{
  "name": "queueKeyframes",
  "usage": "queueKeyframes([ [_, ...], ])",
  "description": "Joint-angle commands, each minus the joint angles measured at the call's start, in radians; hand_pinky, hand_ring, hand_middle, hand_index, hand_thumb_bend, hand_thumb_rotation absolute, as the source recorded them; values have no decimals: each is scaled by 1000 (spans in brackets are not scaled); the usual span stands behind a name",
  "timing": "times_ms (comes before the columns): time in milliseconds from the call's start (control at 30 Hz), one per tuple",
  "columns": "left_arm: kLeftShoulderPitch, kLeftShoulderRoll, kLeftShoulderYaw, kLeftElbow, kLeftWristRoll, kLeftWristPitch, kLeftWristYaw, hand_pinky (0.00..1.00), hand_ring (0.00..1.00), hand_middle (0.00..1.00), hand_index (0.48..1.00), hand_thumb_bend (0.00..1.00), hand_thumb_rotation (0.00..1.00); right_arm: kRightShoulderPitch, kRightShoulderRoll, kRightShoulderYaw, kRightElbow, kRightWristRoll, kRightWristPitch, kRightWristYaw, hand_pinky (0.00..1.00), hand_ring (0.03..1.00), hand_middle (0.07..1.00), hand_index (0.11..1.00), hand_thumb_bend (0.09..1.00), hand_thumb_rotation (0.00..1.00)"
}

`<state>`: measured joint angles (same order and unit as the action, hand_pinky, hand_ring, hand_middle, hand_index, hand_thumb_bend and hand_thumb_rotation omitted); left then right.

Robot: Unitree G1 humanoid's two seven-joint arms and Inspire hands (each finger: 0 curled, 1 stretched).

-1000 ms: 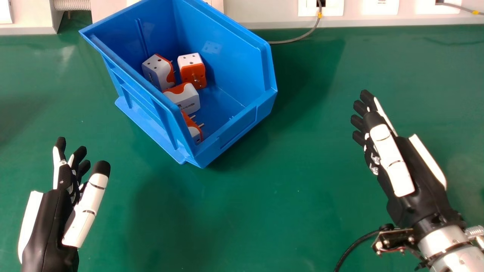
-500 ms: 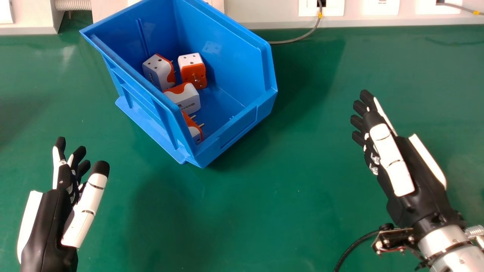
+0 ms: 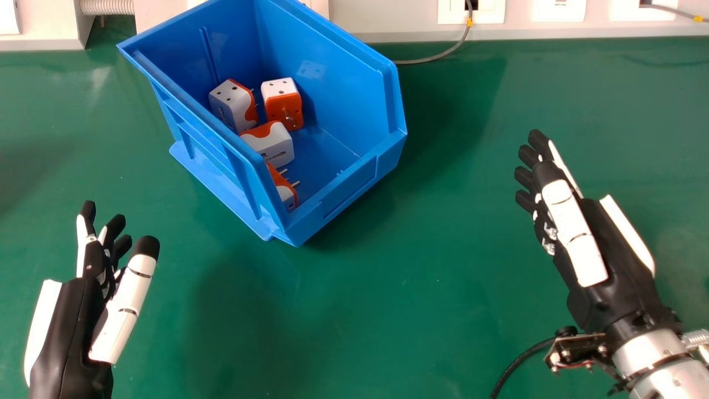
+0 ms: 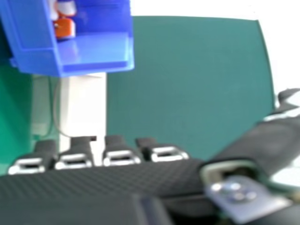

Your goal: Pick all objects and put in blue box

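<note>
Green tabletop (image 3: pixel 454 277), backed by a pale panel (image 3: pixel 388 30) with white socket plates (image 3: pixel 559 10); a grey cable (image 3: pixel 432 59) runs down to the surface behind the box.

Plug adapters, white and orange, four, all inside the blue box (image 3: pixel 354 180): a first adapter (image 3: pixel 235 102) by the left wall, sockets up; a second adapter (image 3: pixel 283 111), just to its right, orange pin face forward; a third adapter (image 3: pixel 271 145), nearer, on its side; a fourth adapter (image 3: pixel 287 194), near the front corner, pins rightward, part hidden by the wall.

Left hand (image 3: pixel 72 321): left of the box, well apart; fingers extended, nothing held. Right hand (image 3: pixel 604 233): right of the box, fingers extended, nothing held.
</note>
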<state>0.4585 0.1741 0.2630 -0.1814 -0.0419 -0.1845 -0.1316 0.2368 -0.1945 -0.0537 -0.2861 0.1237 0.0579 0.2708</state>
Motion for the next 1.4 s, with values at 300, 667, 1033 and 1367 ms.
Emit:
queueKeyframes([
  [300, 3, 13, 12, -15, -5, -23, -3, 907, 965, 986, 988, 497, 800, -10, -4, 2, -44, 0, 0, -11, 970, 1000, 1000, 1000, 298, 1000],
  [667, 6, 12, 12, -19, -10, -20, -7, 906, 964, 985, 988, 502, 804, -7, -8, 2, -46, -1, 0, -12, 957, 1000, 1000, 1000, 301, 1000],
  [1033, 4, 9, 13, -17, -12, -20, -4, 898, 963, 984, 987, 500, 806, -6, -9, 0, -43, 2, -4, -9, 954, 1000, 1000, 1000, 304, 1000],
  [1367, -4, 8, 11, -13, -6, -17, 2, 895, 962, 984, 986, 502, 805, -15, -6, 2, -38, 5, 0, -9, 954, 1000, 1000, 1000, 303, 1000],
])
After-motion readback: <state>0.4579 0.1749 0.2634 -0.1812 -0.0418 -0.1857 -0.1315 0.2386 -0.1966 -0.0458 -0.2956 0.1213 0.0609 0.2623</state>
